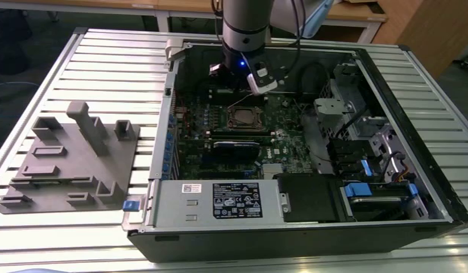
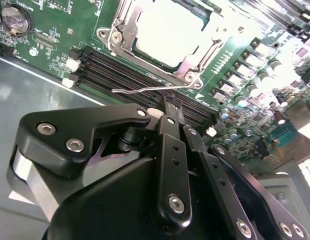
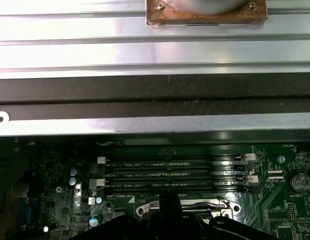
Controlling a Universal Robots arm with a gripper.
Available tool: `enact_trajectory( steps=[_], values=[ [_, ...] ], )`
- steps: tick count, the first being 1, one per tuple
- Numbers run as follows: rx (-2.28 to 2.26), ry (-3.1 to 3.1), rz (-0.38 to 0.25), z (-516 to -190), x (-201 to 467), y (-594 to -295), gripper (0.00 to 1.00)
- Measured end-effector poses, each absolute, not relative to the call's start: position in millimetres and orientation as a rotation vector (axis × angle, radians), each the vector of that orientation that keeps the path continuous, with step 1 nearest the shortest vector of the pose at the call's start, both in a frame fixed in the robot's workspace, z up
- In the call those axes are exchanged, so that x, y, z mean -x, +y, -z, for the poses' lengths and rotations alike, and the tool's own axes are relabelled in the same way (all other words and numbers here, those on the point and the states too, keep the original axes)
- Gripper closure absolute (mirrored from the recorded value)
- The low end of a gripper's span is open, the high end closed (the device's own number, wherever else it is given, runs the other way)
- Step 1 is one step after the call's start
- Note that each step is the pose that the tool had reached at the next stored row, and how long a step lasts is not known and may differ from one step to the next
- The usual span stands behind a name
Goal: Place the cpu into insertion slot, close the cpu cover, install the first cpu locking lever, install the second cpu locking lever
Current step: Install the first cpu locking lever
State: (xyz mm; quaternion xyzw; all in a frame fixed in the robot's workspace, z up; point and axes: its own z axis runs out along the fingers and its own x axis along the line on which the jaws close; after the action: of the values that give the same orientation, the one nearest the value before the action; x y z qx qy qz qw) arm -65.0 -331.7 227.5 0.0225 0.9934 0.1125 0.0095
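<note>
The flat, pale silver cpu [image 2: 167, 27] is lying in the square insertion slot [image 1: 247, 118] of the green motherboard [image 2: 54, 30]. The thin metal cpu cover [image 2: 119, 30] is framing it. All this is sitting inside an open black computer case [image 1: 294, 242] on a ribbed metal counter [image 1: 112, 62]. The black hand [image 2: 170, 104] is hovering clenched beside a thin wire lever [image 2: 137, 90].

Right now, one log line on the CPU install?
cpu: seated in insertion slot | cpu cover: closed over cpu | locking lever: not latched, out over memory slots | gripper: tip beside lever middle
</note>
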Motion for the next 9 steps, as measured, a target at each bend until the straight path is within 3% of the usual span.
enact_trajectory(
  steps=[9],
  values=[
    [-0.07,3.102,-0.351,-223.0,60.1,-329.5,0.89]
  ],
)
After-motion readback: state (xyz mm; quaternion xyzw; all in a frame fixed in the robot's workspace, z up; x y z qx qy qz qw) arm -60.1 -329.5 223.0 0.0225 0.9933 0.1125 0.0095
